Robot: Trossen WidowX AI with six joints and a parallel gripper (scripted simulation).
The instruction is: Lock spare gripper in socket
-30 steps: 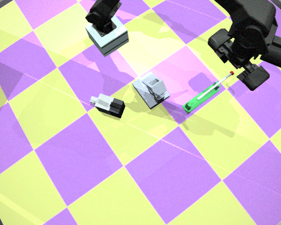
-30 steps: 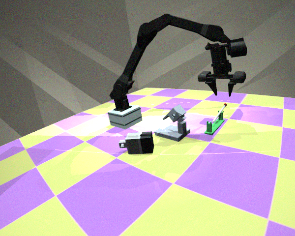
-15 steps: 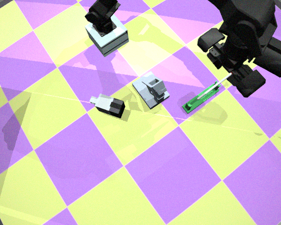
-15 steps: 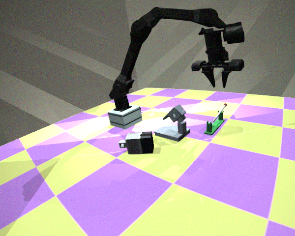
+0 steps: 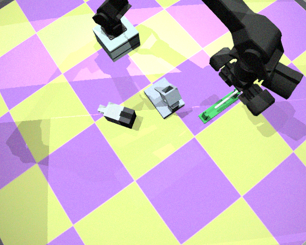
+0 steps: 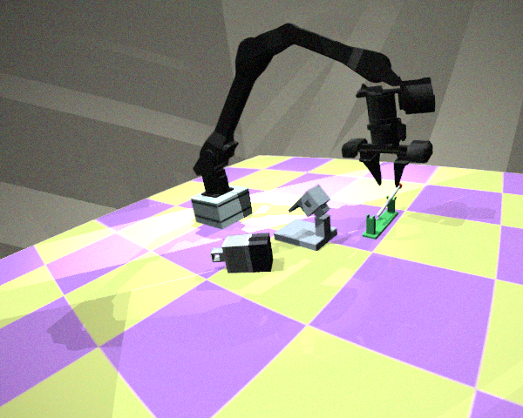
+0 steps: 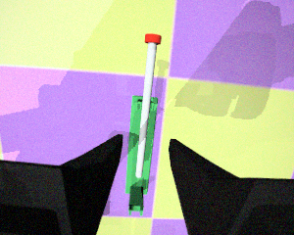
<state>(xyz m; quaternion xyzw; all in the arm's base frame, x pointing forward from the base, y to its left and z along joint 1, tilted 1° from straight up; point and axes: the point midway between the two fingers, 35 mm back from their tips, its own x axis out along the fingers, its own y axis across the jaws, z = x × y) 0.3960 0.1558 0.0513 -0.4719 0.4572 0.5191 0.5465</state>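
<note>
The white lock pin [image 5: 224,101] [image 6: 389,199] [image 7: 148,83] lies tilted in the green rack [image 5: 209,116] [image 6: 384,226] [image 7: 130,166], its red head [image 6: 400,185] [image 7: 153,38] raised beyond one end. My gripper [image 5: 238,91] [image 6: 389,184] [image 7: 146,141] is open and empty, pointing down above the rack; in the wrist view the pin's shaft shows between the fingers, below them. The grey mount [image 5: 154,97] [image 6: 293,232] stands with its tilted socket [image 5: 171,96] [image 6: 318,198] empty. The spare gripper [image 5: 116,114] [image 6: 248,253] lies on its side, its pale spigot [image 5: 101,108] [image 6: 216,254] pointing left.
The arm's pale base block [image 5: 121,43] [image 6: 220,209] stands at the back left in the top and exterior views. The mount stands between the spare gripper and the rack. The arm reaches high over to the right.
</note>
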